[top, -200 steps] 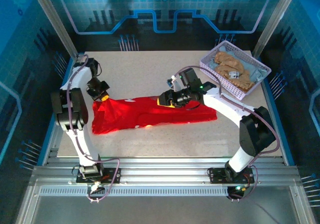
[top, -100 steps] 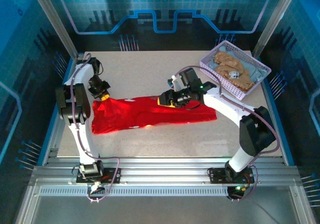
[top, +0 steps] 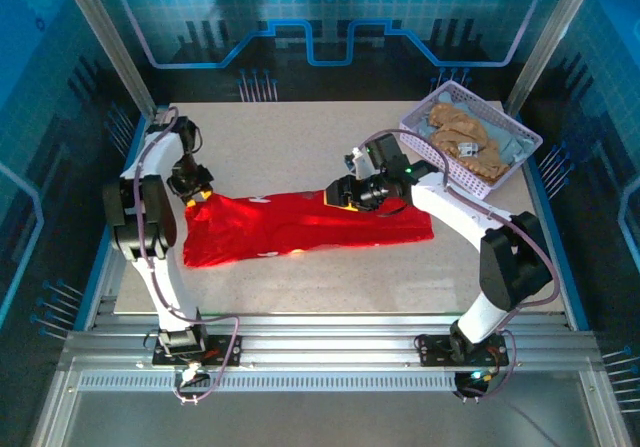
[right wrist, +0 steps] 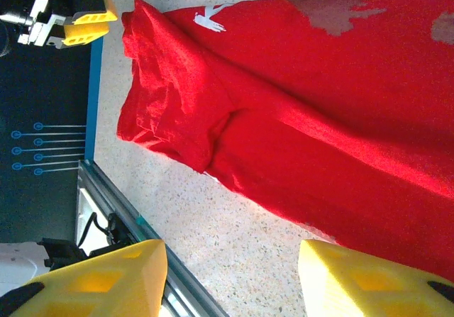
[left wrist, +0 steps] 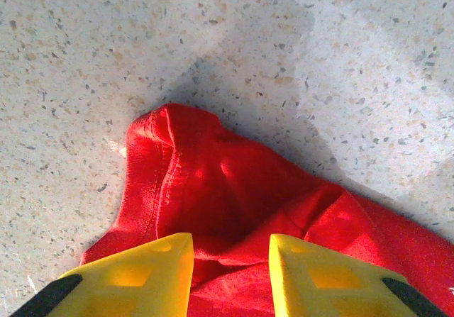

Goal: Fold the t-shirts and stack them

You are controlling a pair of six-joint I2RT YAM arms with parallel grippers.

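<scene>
Your red t-shirt (top: 310,229) lies stretched across the middle of the counter (top: 300,137) in the top view, its long side running left to right and its left end rumpled and partly doubled over.

Your left fingers (top: 203,195) sit at the shirt's upper-left corner. In the left wrist view those yellow fingers (left wrist: 152,274) are parted at the bottom of the frame. Red t-shirt cloth (left wrist: 234,189) is bunched in the gap between them, and a hemmed corner reaches up onto the bare speckled counter (left wrist: 319,62). They are released and not clamped on the cloth.

Your right fingers (top: 335,195) are over the shirt's upper edge, just right of the frame's centre. In the right wrist view they (right wrist: 106,278) are spread wide at the two lower corners and hold nothing. The red t-shirt (right wrist: 319,97) lies across the upper right of that frame, with a patch of brown print (right wrist: 333,8) at the top edge. Pale counter (right wrist: 241,225) lies below the cloth.

At the upper right of the top view a lavender basket (top: 425,132) stands on the counter's far corner, well apart from the red shirt. It holds crumpled tan t-shirts (top: 465,132) and a blue-grey t-shirt (top: 515,147) toward its right side.
</scene>
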